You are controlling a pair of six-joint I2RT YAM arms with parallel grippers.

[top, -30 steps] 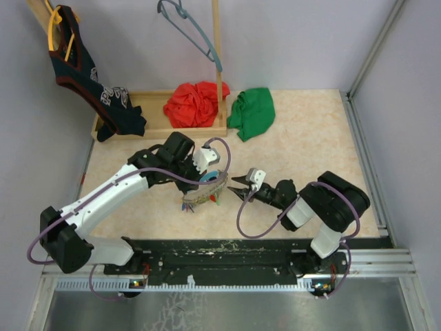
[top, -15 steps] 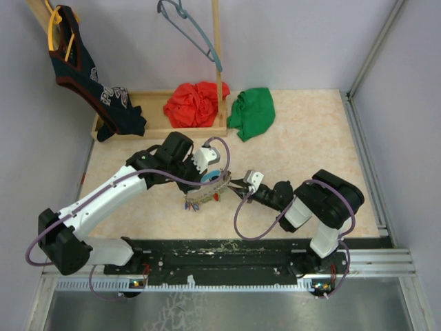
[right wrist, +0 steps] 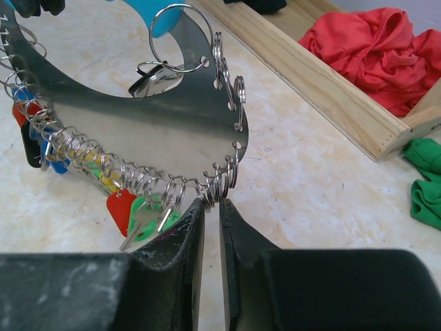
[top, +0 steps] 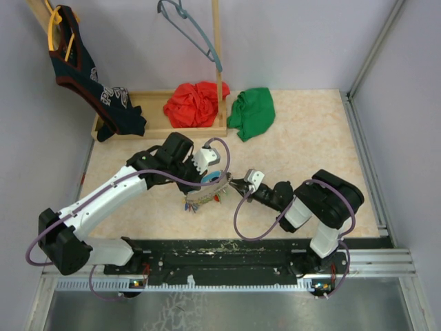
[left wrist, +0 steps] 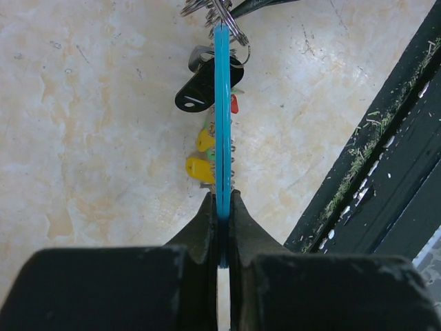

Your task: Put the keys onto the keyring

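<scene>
**Top view.**
- Left gripper (top: 209, 175): over the middle of the table (top: 303, 145), clamped on the keyring (top: 207, 192).
- Keyring: part light blue, part grey metal, held above the table between the two arms.
- Keys (top: 191, 205): hang in a row from the keyring's lower edge, coloured tags showing.
- Right gripper (top: 233, 183): tips at the keyring's right end.
- Behind, on the table: wooden tray (top: 162, 131) holding a red cloth (top: 196, 103); green cloth (top: 251, 114) just right of the tray.
- On the wall: dark garment (top: 86, 76) and hanger (top: 189, 31).

**Left wrist view.**
- Left gripper (left wrist: 222, 204): fingers pressed tight on the blue edge of the keyring (left wrist: 222, 103), seen edge-on.
- Keys (left wrist: 200, 167): yellow, red and black tags sit either side of the blue edge.
- Black rail (left wrist: 386, 179): along the table's edge, at right.

**Right wrist view.**
- Right gripper (right wrist: 211, 205): jaws nearly together, a thin gap left, tips at a small ring on the lower rim of the keyring (right wrist: 151, 131). Whether the ring is pinched cannot be told.
- Keys (right wrist: 138, 214): red, green, yellow and blue tags hang left of the fingertips.
- Tray (right wrist: 324, 76) and both cloths lie beyond.
</scene>
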